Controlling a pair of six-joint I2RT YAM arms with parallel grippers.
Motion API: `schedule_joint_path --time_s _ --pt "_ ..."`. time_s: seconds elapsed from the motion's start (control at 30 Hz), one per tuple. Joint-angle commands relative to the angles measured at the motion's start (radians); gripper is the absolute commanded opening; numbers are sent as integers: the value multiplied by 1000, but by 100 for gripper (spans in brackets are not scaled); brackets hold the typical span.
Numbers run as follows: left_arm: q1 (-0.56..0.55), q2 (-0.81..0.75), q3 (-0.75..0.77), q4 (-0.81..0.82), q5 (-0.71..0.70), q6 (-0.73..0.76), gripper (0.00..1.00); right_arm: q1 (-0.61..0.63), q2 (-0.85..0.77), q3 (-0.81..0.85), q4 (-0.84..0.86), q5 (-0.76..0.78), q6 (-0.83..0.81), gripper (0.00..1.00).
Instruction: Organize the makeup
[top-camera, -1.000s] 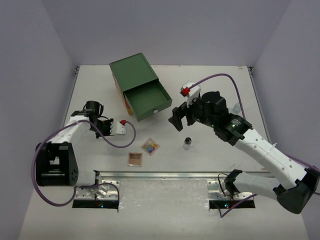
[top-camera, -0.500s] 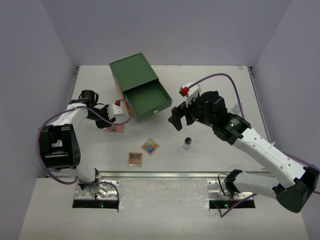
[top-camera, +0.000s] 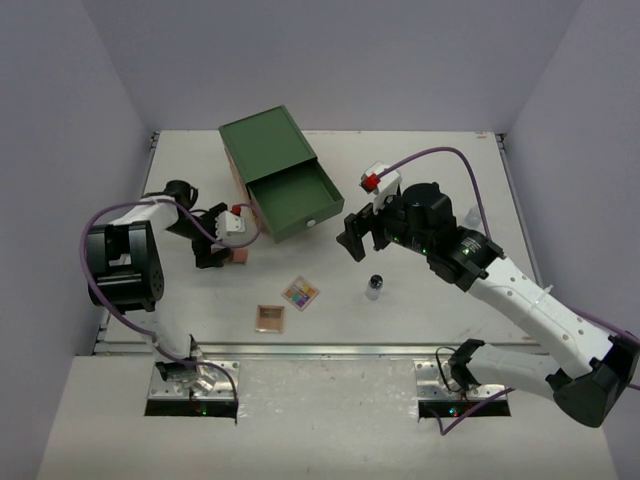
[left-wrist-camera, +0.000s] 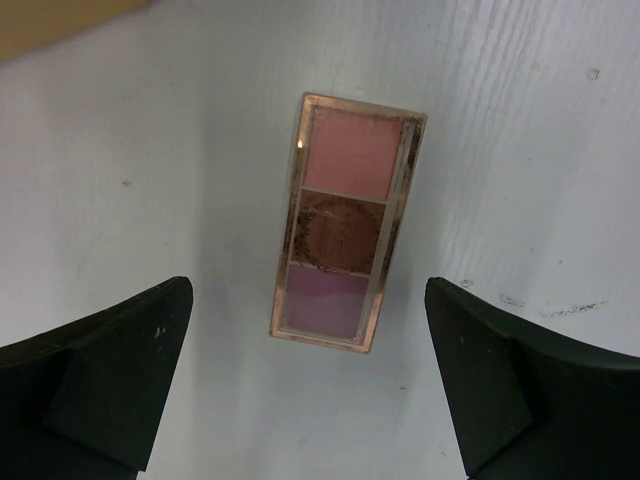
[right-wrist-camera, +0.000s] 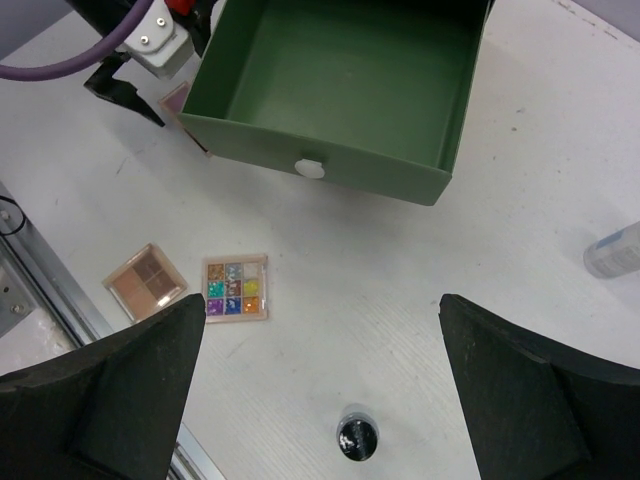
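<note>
- The white worktop carries everything. The makeup lies scattered over its near middle, with none of it stowed yet.
- The dark green box sits at 11 o'clock of the centre. Its green drawer is pulled out towards 5 o'clock and is bare inside, probably opened to take the makeup.
- The right hand hangs above the worktop at 3 o'clock of the drawer, fingers spread wide and holding nothing. Its camera takes in the drawer and the loose items, so it seems to be waiting.
- The left hand is low at 8 o'clock of the drawer, fingers wide and empty. It straddles the long gold-rimmed palette of pink, brown and lilac pans, which lies flat between them, untouched. I judge it is lining up a pick.
- The square multicolour palette lies flat towards the worktop's near edge, with the square tan palette at its 7 o'clock.
- The small black-capped jar stands at 5 o'clock of the right hand.
- The clear bottle shows at 3 o'clock in the right wrist view, well apart from the rest.
</note>
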Motion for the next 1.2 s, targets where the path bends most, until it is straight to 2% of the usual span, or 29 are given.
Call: schedule_joint_path --time_s 0.0,0.23,0.37,0.43,0.83,0.93,1.17 --pt "-17 28 5 -19 -51 75 100 -3 -6 16 40 4 4 99" --pt "-93 26 -113 128 -160 44 98 -3 -15 5 38 18 3 99" --pt "-137 21 -173 211 -210 4 93 -3 -8 10 34 18 4 99" --pt "-143 22 -185 197 -194 11 83 -3 -3 13 34 16 3 99" --pt "-144 27 -220 184 -202 -37 8 -3 4 22 33 25 -3 99" --pt "-141 -11 -252 182 -211 -36 0 -3 3 19 33 27 -4 99" --pt "-89 -114 -252 141 -178 -29 0 -2 7 16 33 24 -3 99"
